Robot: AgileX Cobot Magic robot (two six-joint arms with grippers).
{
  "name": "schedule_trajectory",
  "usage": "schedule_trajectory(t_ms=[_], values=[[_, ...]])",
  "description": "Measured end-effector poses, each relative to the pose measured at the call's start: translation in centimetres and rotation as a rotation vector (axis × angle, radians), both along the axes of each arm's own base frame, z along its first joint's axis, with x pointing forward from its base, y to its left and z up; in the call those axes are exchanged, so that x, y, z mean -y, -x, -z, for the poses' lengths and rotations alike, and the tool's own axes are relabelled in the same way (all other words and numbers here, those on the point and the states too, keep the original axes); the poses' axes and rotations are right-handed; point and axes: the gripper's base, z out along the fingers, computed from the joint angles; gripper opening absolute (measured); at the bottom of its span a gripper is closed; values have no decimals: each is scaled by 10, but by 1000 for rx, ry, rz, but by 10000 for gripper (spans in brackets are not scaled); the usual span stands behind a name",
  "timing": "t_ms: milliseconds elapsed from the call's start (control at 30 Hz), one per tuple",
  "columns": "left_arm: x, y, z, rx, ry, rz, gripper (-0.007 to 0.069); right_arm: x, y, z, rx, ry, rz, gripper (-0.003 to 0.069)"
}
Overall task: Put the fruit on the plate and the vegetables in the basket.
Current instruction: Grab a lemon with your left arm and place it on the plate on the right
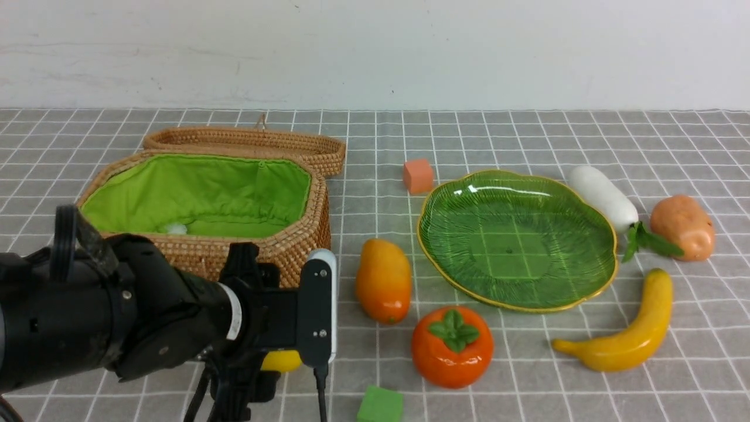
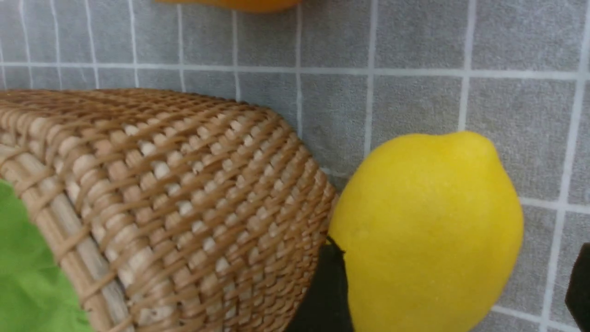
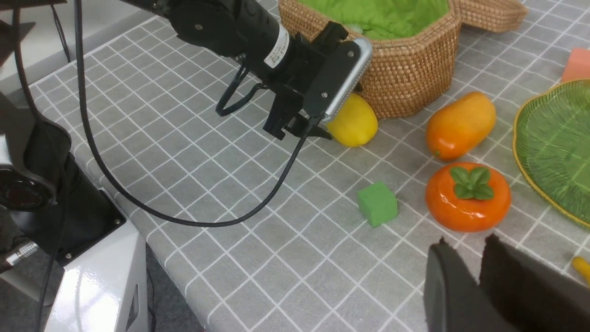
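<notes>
the basket [image 1: 293, 240] sits open at the left. on its near side the left gripper [image 2: 451, 293] has its jaws spread either side of the lemon [image 2: 428, 230]. the mango [image 1: 384, 280] lies left of the plate [image 1: 515, 234], the persimmon [image 1: 452, 346] by its near rim; the radish [image 1: 603, 196], banana [image 1: 630, 334] and potato [image 1: 682, 225] lie to its right. the right gripper [image 3: 466, 249] is nearly pressed together, holding nothing.

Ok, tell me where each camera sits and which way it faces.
Front: between the arms, facing forward over basket and plate; left arm shows.
Left wrist: on the left arm, over the lemon beside the basket; left gripper shows.
Right wrist: on the right arm, facing the left arm and lemon; right gripper shows.
Shared: lemon, all three.
</notes>
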Motion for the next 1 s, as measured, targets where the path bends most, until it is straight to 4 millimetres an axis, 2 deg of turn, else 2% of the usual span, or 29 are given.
schedule_trajectory(t_ms=[333, 633, 1000], values=[[6, -7, 20, -14, -23, 37, 624, -1, 1, 0, -5, -11, -8, 119], [6, -8, 20, -16, -15, 23, 619, -1, 1, 0, -11, -9, -13, 123], [7, -14, 30, -20, -72, 55, 598, -1, 2, 1, -24, 3, -22, 127]])
